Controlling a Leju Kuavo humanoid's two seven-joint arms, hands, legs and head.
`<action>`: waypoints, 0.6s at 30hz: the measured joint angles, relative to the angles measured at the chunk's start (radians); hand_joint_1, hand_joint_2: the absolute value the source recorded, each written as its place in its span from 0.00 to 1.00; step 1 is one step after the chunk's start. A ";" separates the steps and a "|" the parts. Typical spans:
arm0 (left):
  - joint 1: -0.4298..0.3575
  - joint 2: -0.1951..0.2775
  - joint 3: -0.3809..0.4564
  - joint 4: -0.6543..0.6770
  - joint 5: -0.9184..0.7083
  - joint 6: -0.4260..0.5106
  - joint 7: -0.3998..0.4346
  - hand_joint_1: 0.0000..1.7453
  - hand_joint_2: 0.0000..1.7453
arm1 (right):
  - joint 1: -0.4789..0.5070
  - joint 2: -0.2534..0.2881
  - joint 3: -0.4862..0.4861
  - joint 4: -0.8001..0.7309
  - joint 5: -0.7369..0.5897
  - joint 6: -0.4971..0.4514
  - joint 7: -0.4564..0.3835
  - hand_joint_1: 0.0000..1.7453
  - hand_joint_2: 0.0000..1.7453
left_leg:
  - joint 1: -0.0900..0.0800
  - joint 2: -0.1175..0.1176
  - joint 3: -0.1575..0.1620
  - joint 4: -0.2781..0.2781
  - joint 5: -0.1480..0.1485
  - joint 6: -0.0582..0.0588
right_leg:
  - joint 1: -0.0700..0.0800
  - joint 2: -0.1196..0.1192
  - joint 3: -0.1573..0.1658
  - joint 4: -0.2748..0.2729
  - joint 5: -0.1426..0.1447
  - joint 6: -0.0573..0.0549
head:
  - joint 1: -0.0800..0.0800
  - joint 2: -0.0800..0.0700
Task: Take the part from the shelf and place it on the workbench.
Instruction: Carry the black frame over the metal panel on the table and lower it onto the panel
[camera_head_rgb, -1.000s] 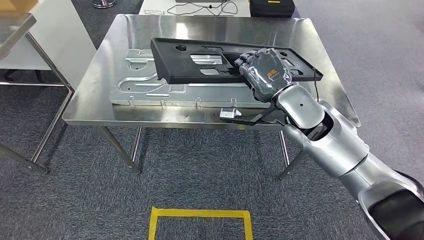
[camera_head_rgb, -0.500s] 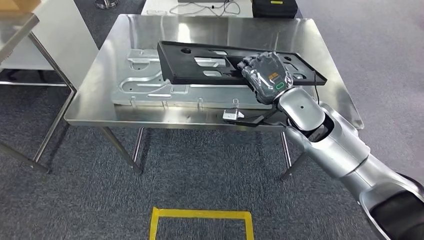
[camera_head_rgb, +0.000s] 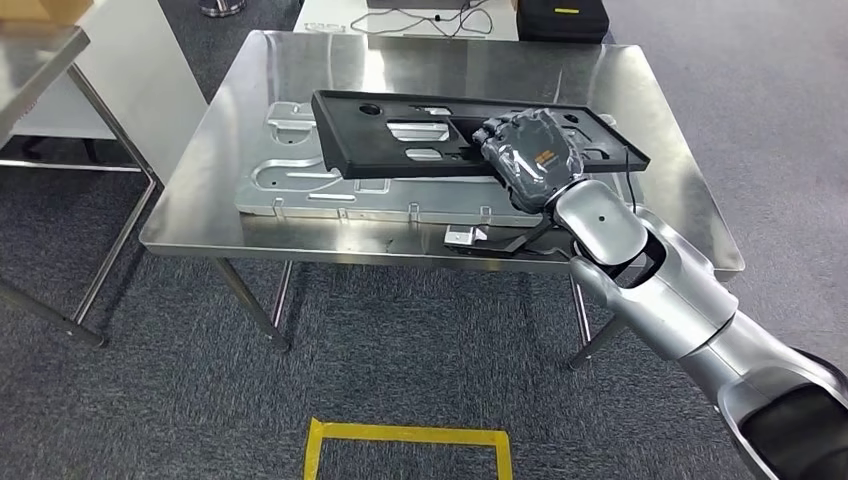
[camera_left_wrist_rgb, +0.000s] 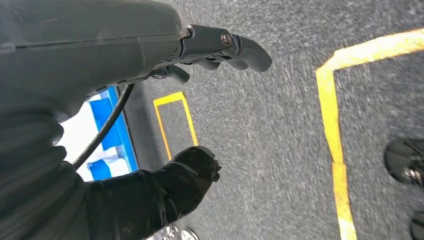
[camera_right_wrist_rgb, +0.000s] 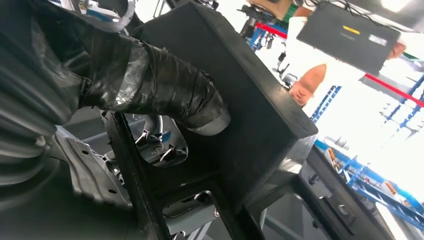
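The long black part (camera_head_rgb: 400, 130), a flat panel with several cut-outs, hangs tilted just above the steel workbench (camera_head_rgb: 420, 60). My right hand (camera_head_rgb: 530, 155) grips it near its right end, with the fingers wrapped over the edge. Under the part a silver stamped metal plate (camera_head_rgb: 300, 185) lies flat on the workbench. Close up in the right wrist view, the taped thumb (camera_right_wrist_rgb: 170, 95) presses on the black part (camera_right_wrist_rgb: 250, 115). My left hand (camera_left_wrist_rgb: 150, 45) hangs over the grey carpet, its fingers apart and holding nothing.
A small metal bracket is fixed to my right wrist, over the workbench's front edge. A black case (camera_head_rgb: 565, 15) and cables lie on a table behind. A steel shelf frame (camera_head_rgb: 40, 50) stands at the left. Yellow tape (camera_head_rgb: 410, 450) marks the floor.
The whole picture has shifted a little to the right and down, so the camera has moved. My right hand keeps hold of the black part above the silver plate.
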 joint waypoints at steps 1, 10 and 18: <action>-0.001 0.000 0.000 0.000 0.000 0.000 -0.001 0.00 1.00 | -0.001 -0.001 0.000 0.000 0.000 0.001 0.000 1.00 1.00 | 0.000 0.000 0.000 -0.001 -0.001 -0.005 | 0.001 0.000 0.002 -0.007 -0.002 -0.001 | 0.001 0.000; 0.004 0.003 0.000 0.000 -0.005 0.000 -0.003 0.00 1.00 | -0.001 -0.003 0.007 -0.001 0.000 0.009 -0.001 1.00 1.00 | 0.009 0.007 -0.150 0.263 -0.078 -0.037 | -0.014 -0.004 0.049 -0.025 -0.028 -0.017 | -0.001 0.000; 0.003 0.004 0.000 0.000 -0.005 0.000 -0.006 0.00 1.00 | 0.001 -0.009 0.008 0.001 0.000 0.011 -0.001 1.00 1.00 | 0.008 0.009 -0.030 0.002 0.023 -0.009 | -0.012 -0.002 0.071 -0.002 -0.064 0.017 | 0.000 0.000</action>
